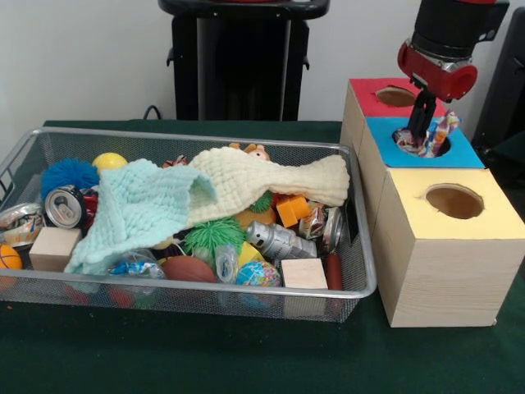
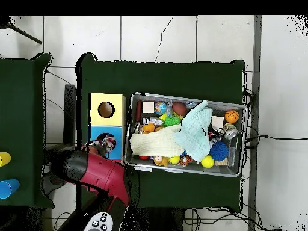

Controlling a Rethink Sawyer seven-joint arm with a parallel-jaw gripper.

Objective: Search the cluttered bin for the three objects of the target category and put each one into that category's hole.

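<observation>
Three wooden boxes with holes in their tops stand in a row right of the bin: red (image 1: 365,98), blue (image 1: 463,152) and yellow (image 1: 410,193). My gripper (image 1: 418,131) reaches down into the blue box's hole, shut on a crumpled, colourful patterned wrapper (image 1: 441,134) that bulges over the hole's rim. In the overhead view the wrapper (image 2: 109,142) shows in the blue box (image 2: 96,133), and my red arm (image 2: 90,167) covers the red box. The wire mesh bin (image 1: 361,271) holds mixed clutter partly hidden under two knitted cloths.
A cream cloth (image 1: 262,176) and a light blue cloth (image 1: 139,205) drape over the bin's middle. Around them lie cans (image 1: 66,205), a silver can (image 1: 275,240), wood blocks (image 1: 303,273), a green spiky ball (image 1: 213,235), a brown football (image 1: 187,269) and an orange cube (image 1: 293,210).
</observation>
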